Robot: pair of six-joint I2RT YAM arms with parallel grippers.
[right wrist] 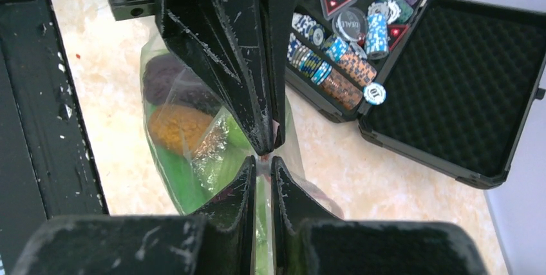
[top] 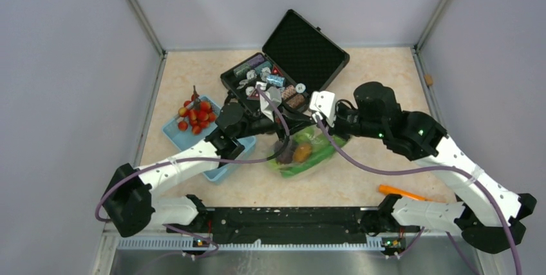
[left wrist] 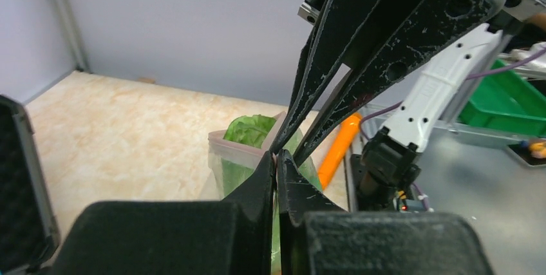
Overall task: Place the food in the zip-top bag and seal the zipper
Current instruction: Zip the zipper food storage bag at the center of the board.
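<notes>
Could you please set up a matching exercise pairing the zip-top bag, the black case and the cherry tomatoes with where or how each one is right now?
1. zip-top bag
2. black case
3. cherry tomatoes

A. in the light blue basket
B. lid open, chips inside
C. pinched at its mouth by the left gripper and the right gripper

Pairs: 1-C, 2-B, 3-A
</notes>
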